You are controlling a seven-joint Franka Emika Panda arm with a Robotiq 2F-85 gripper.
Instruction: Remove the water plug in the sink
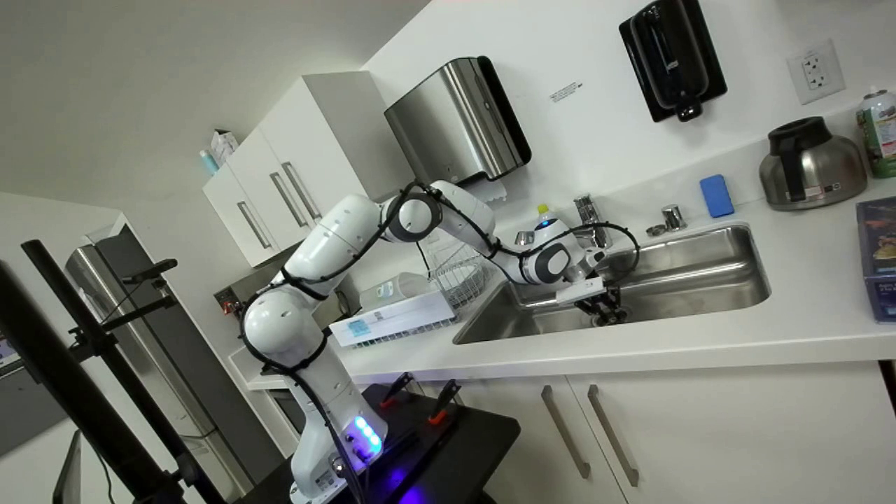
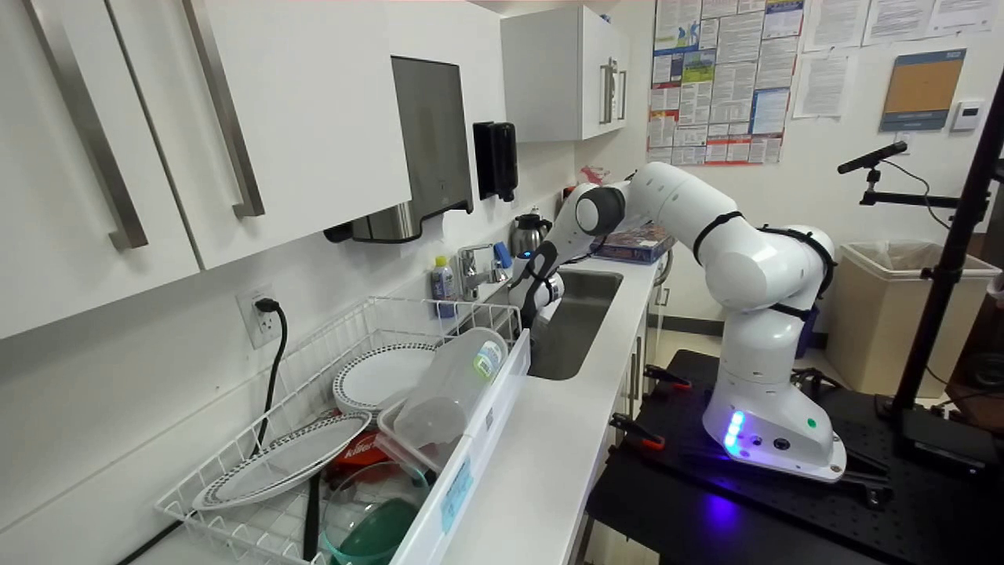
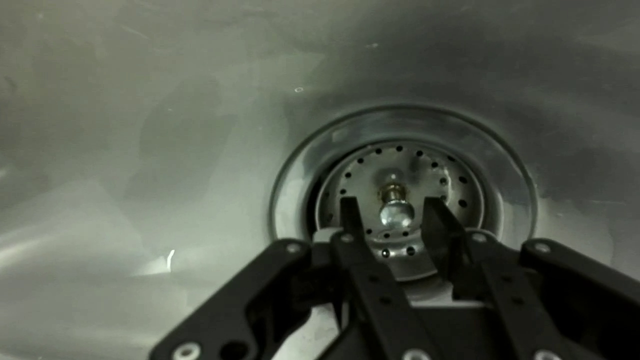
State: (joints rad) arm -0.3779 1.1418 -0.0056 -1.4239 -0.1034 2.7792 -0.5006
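The water plug (image 3: 370,172) is a round metal strainer with small holes and a shiny central knob (image 3: 396,215). It sits in the drain of the stainless-steel sink (image 3: 150,110) in the wrist view. The sink also shows in both exterior views (image 1: 707,280) (image 2: 580,314). My gripper (image 3: 391,204) is open and empty. Its fingertips appear on either side of the knob, with a gap on both sides. I cannot tell how far above the plug they are. In an exterior view the gripper (image 1: 607,313) points down inside the basin; the plug is hidden there.
A chrome faucet (image 1: 592,220) stands behind the sink, near the arm's wrist. A dish rack (image 2: 502,392) with plates and containers is beside the sink. A blue sponge (image 1: 716,196), a steel pot (image 1: 812,171) and a yellow-capped bottle (image 2: 443,284) stand along the wall.
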